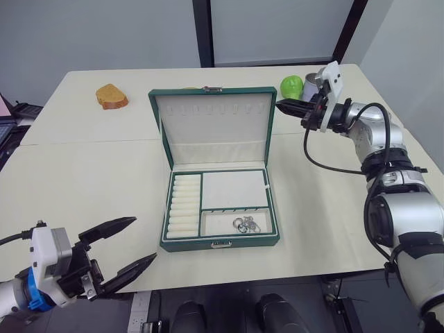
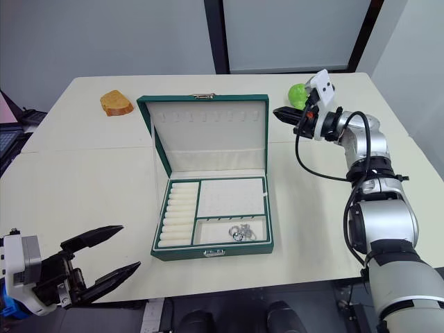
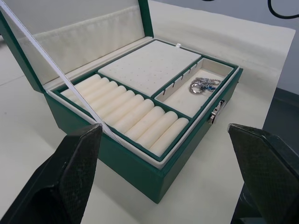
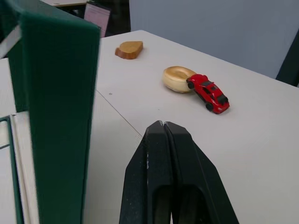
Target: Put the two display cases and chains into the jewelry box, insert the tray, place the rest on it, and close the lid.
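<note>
The dark green jewelry box [image 1: 220,241] stands open at the table's middle, its lid [image 1: 211,125] upright behind it. The cream-lined tray [image 1: 234,189] sits inside the box, and a small heap of silvery jewelry [image 1: 246,223] lies in its front right compartment. The display cases are hidden. My left gripper [image 1: 144,238] hovers open and empty at the table's front left edge, pointing towards the box. My right gripper [image 1: 279,104] is shut on nothing, just right of the lid's right edge, apart from it.
A bread slice [image 1: 111,96] lies at the back left. A green ball [image 1: 291,86] and a metal can [image 1: 310,83] stand behind my right gripper. The right wrist view shows a doughnut [image 4: 177,78] touching a red toy car [image 4: 209,93] behind the lid.
</note>
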You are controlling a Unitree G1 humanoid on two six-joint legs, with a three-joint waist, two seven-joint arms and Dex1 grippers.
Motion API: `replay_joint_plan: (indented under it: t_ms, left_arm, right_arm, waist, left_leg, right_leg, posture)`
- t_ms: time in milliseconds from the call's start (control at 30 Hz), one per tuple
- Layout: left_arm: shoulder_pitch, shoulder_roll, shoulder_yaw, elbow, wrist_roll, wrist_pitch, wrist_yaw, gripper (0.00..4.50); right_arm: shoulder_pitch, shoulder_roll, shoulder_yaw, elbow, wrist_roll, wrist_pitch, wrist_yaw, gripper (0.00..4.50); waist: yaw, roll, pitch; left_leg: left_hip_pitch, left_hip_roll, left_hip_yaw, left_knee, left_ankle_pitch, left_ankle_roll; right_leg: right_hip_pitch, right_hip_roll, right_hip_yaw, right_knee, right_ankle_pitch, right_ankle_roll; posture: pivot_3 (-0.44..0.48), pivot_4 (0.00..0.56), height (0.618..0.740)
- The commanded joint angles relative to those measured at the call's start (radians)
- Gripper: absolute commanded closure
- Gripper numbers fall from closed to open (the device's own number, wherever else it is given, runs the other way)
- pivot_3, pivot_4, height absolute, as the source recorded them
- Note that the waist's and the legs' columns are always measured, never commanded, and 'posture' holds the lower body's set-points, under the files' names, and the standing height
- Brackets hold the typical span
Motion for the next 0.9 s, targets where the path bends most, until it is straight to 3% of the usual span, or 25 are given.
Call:
replay_joint_plan:
  t_ms: [33,367,900]
  left_arm:
    - [0.012,-0.002,0.03,-0.013,-0.006,-0.012,-0.01,0.03]
    - [0.008,0.005,0.042,-0.002,-0.002,-0.01,-0.004,0.03]
    - [0.003,0.028,0.058,0.007,-0.017,0.048,0.024,0.03]
  right_arm:
    - [-0.023,-0.009,-0.028,-0.098,0.043,0.04,0.062,4.5]
    - [0.121,-0.088,0.014,-0.467,0.172,0.352,0.288,4.5]
    - [0.164,-0.109,-0.005,-0.506,0.171,0.36,0.24,4.5]
  waist:
    - [0.0,0.0,0.0]
    - [0.0,0.0,0.0]
    - [0.0,0.0,0.0]
  left_leg:
    - [0.0,0.0,0.0,0.0,0.0,0.0]
    - [0.0,0.0,-0.001,0.0,0.0,0.0]
    - [0.0,-0.001,-0.001,0.0,0.0,0.0]
  right_leg:
    - [0.0,0.0,0.0,0.0,0.0,0.0]
    - [0.0,0.0,-0.001,0.0,0.0,0.0]
    - [0.001,0.0,0.0,0.0,0.0,0.0]
  posture:
    - [0.0,0.15,0.74]
    - [0.0,0.15,0.74]
    - [0.0,0.15,0.74]
